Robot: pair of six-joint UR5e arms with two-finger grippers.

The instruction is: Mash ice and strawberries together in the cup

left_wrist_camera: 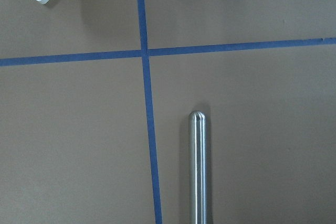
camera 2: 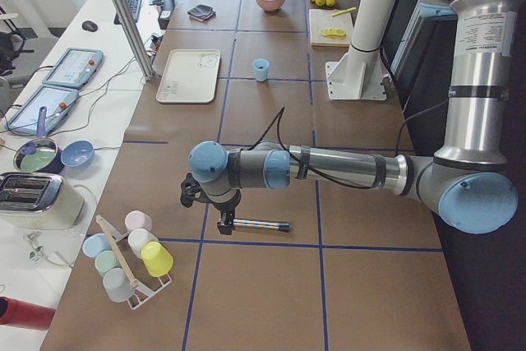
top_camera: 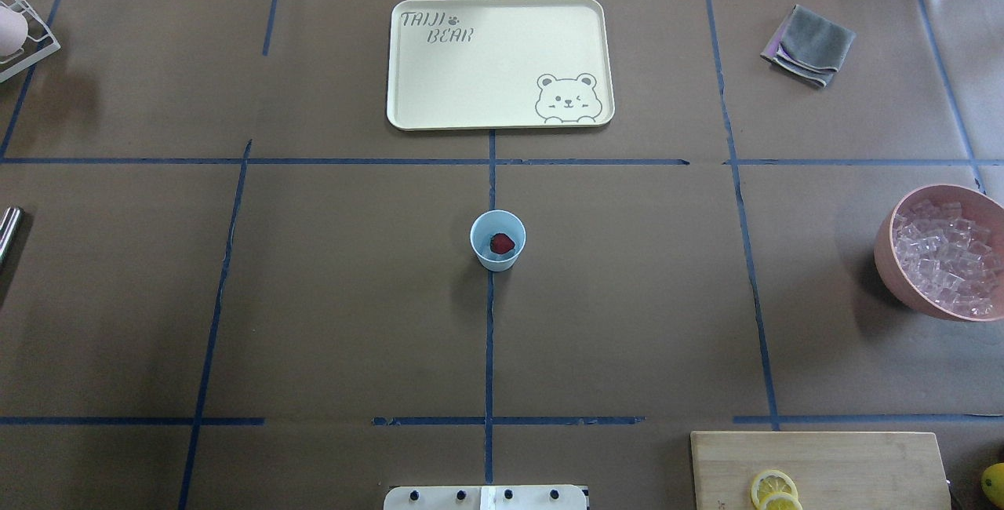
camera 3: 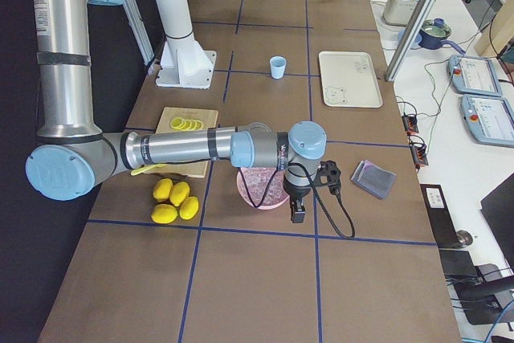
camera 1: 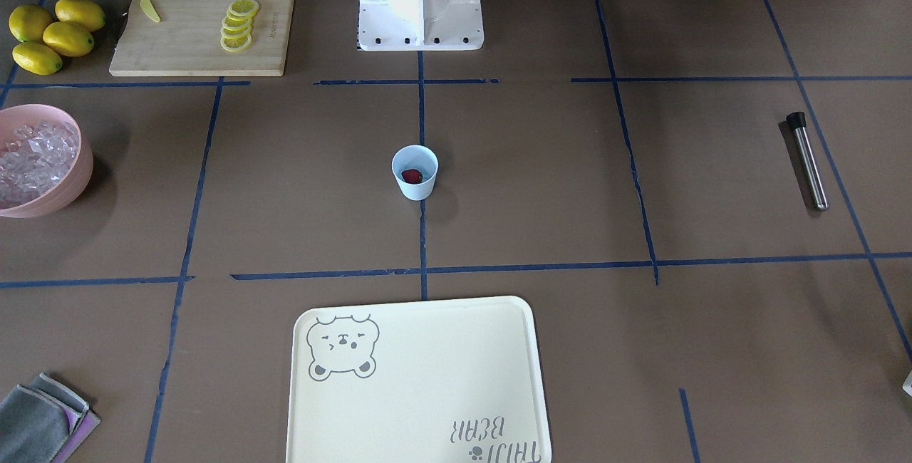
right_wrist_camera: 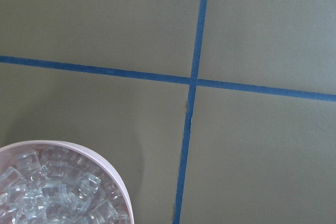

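Cream tray (camera 1: 427,377), then the cup (camera 1: 415,191) upright, mouth up, strawberry (camera 1: 411,176) inside; left tool (camera 2: 224,221), right tool (camera 3: 298,213): both open.

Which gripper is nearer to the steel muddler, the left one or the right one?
Left. The left gripper hangs high over the muddler, at one end of it. The right gripper is far off, by the pink bowl.
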